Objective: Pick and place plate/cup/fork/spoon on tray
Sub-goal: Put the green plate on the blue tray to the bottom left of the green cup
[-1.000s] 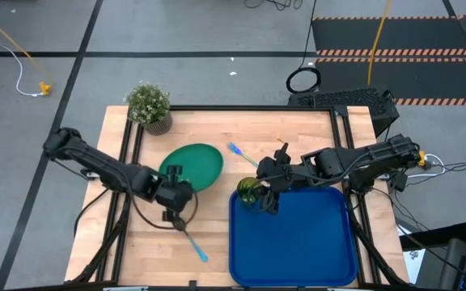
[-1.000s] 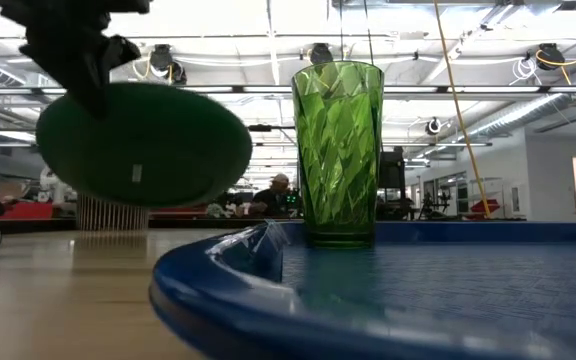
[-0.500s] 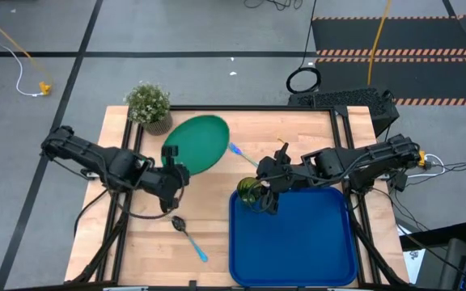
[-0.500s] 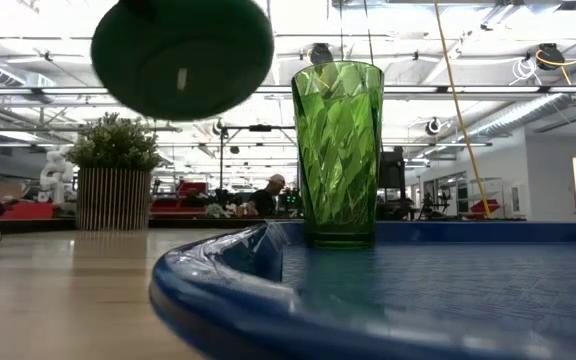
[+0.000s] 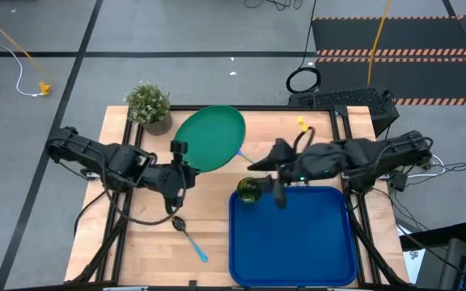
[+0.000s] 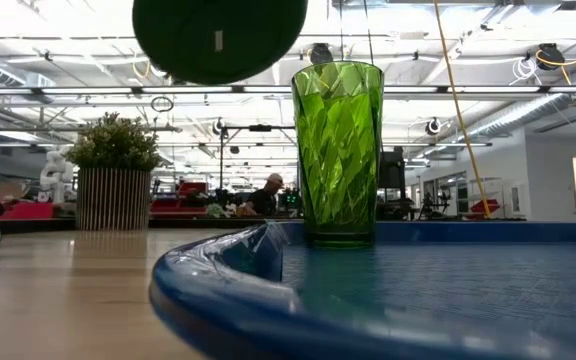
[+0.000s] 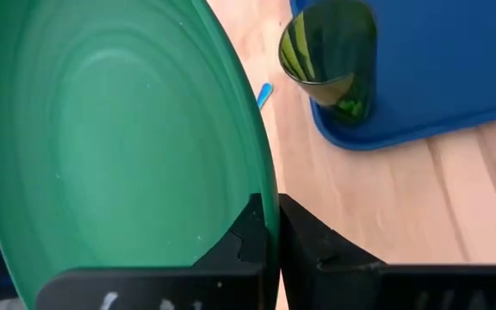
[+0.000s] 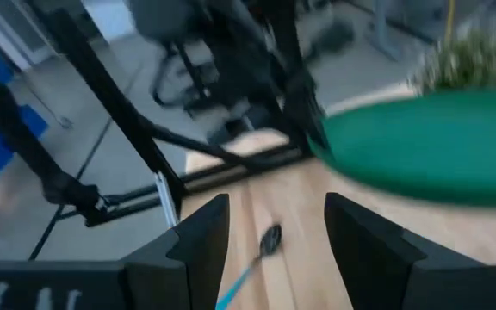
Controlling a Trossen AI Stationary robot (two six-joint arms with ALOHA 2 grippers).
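Risen higher, the plate (image 5: pixel 209 138) hangs rigid and light, rim pinched by the left gripper (image 5: pixel 178 164); right gripper (image 5: pixel 275 187) gapes empty near the cup (image 5: pixel 248 191).

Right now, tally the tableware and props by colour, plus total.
Green: 3 (plate, cup, potted plant)
Blue: 3 (tray, spoon, fork)
Total: 6

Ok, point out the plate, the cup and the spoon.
plate (image 5: pixel 210 139): high view, middle of its green face.
cup (image 6: pixel 337 150): low view, its faceted side wall.
spoon (image 5: pixel 178 222): high view, its dark bowl.
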